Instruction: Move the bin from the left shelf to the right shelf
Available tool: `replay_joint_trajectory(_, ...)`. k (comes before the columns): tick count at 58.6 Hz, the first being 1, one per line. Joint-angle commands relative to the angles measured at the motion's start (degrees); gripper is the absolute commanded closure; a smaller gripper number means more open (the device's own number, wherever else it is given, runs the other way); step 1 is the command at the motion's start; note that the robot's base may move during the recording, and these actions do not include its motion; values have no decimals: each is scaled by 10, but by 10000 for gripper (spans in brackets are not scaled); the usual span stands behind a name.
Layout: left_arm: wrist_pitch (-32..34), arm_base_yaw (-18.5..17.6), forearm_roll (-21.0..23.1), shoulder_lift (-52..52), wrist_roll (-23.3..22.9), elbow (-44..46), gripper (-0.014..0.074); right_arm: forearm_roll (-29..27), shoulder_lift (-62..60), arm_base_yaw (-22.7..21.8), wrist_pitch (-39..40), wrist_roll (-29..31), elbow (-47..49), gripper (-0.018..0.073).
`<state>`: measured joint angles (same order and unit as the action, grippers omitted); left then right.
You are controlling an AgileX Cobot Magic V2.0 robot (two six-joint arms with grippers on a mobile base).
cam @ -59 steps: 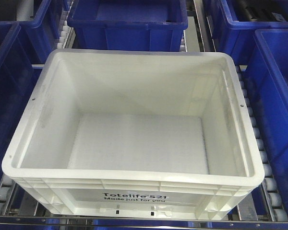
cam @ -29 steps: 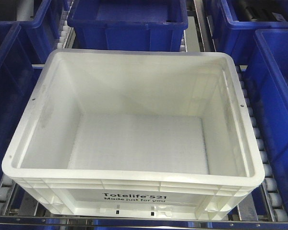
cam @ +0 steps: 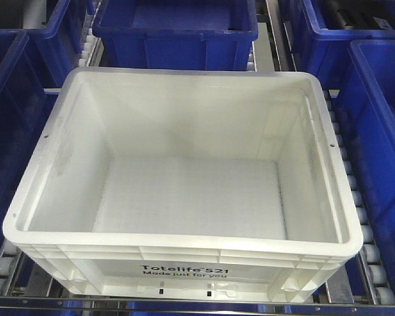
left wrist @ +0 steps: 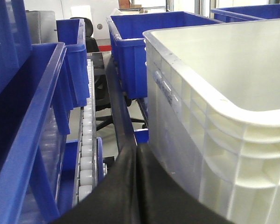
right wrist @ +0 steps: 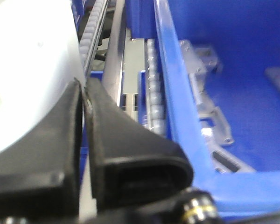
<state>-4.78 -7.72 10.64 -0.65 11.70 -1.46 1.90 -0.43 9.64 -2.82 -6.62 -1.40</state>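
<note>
The bin (cam: 184,245), a large empty white crate with a thick ribbed rim and black "Totelife 521" print on its near wall, rests on the shelf rollers in the middle of the front view. Neither gripper shows in that view. In the left wrist view my left gripper (left wrist: 136,150) is shut with nothing in it, low beside the bin's (left wrist: 214,140) ribbed left wall. In the right wrist view my right gripper (right wrist: 84,91) is shut and empty. It is in front of the narrow gap between the bin's (right wrist: 32,60) right wall and a blue crate (right wrist: 233,70).
Dark blue crates surround the bin: one behind (cam: 178,33), one on the right (cam: 382,151), one on the left (cam: 6,131). White rollers (cam: 355,197) run along the bin's right side. More rollers (left wrist: 87,149) lie between the left crate (left wrist: 32,116) and the bin.
</note>
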Motion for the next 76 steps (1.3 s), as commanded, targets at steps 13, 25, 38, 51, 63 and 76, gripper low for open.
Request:
replay_joint_trajectory(13,41,-1,6,-9,-2,-9,603,-10,-8,25,59,-13,-13,567)
replay_joint_trajectory(25,41,-1,6,-9,-2,-9,603,-8,-8,29,62,-8,-13,567)
replay_joint_trajectory(38,41,-1,6,-9,-2,-9,603,-8,-8,29,62,8,-13,567)
replay_joint_trajectory(51,41,-1,6,-9,-2,-9,603,-8,-8,29,59,12,-13,567)
replay_joint_trajectory(63,41,-1,6,-9,-2,-9,603,-8,-8,29,59,12,-13,567)
replay_joint_trajectory(76,41,-1,6,-9,-2,-9,603,-8,-8,29,59,12,-13,567)
